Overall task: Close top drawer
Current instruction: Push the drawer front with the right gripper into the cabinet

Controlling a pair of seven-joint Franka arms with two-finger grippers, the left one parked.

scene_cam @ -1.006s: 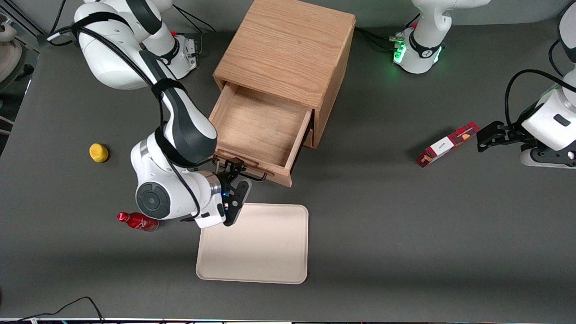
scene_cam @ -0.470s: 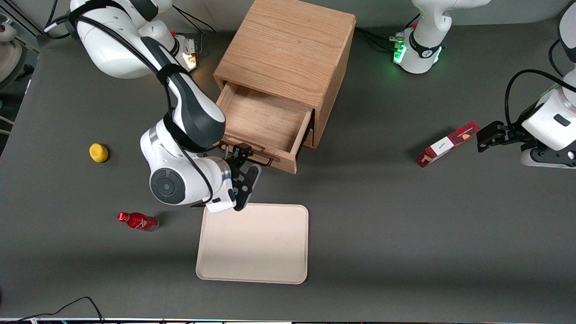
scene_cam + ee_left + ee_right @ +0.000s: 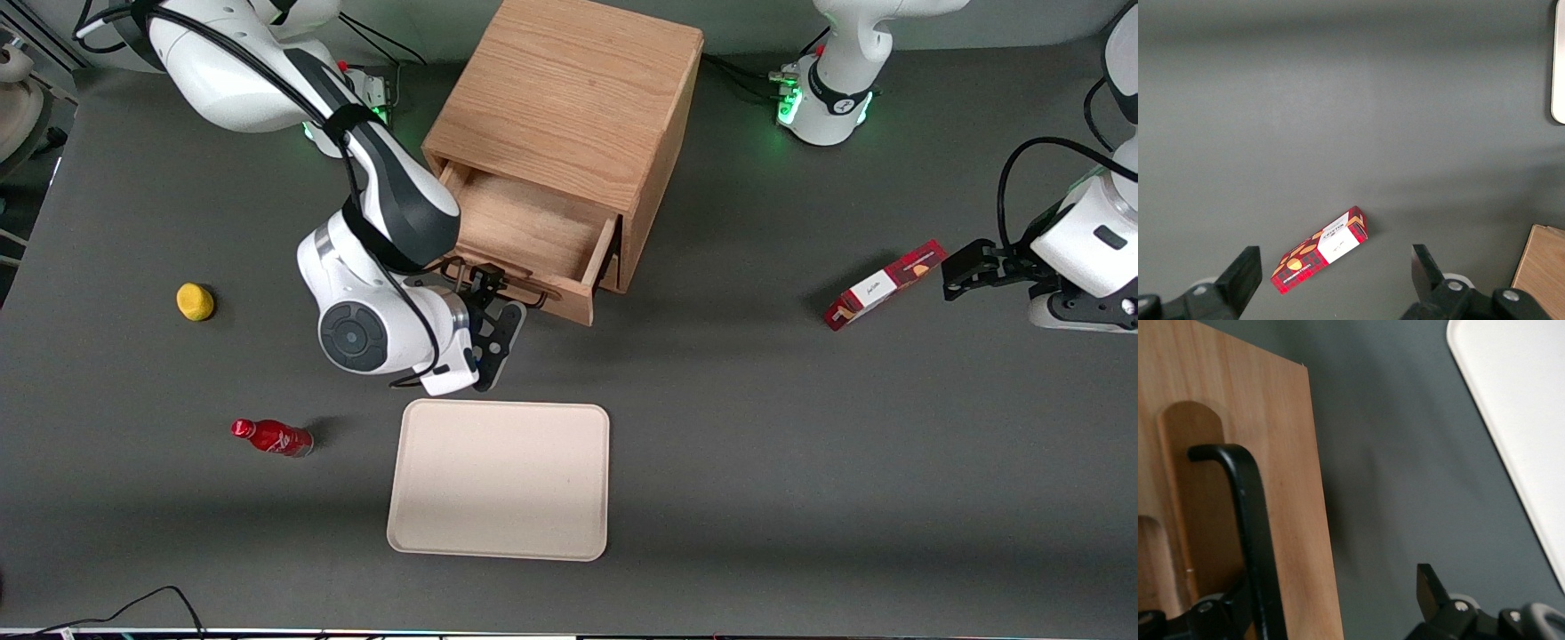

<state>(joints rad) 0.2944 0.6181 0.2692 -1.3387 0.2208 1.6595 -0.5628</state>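
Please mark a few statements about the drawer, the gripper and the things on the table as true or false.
1. The top drawer is fully shut. False: it is partly open, its inside showing.
2. The gripper is at the drawer's black handle. True.
3. The tray holds the red bottle. False: the bottle lies on the table beside the tray.
4. The tray is nearer the front camera than the cabinet. True.
5. A yellow fruit lies toward the working arm's end. True.

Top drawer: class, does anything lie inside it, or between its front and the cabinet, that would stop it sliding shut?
Nothing visible does. The top drawer shows only bare wood, and the gripper is at its black handle.
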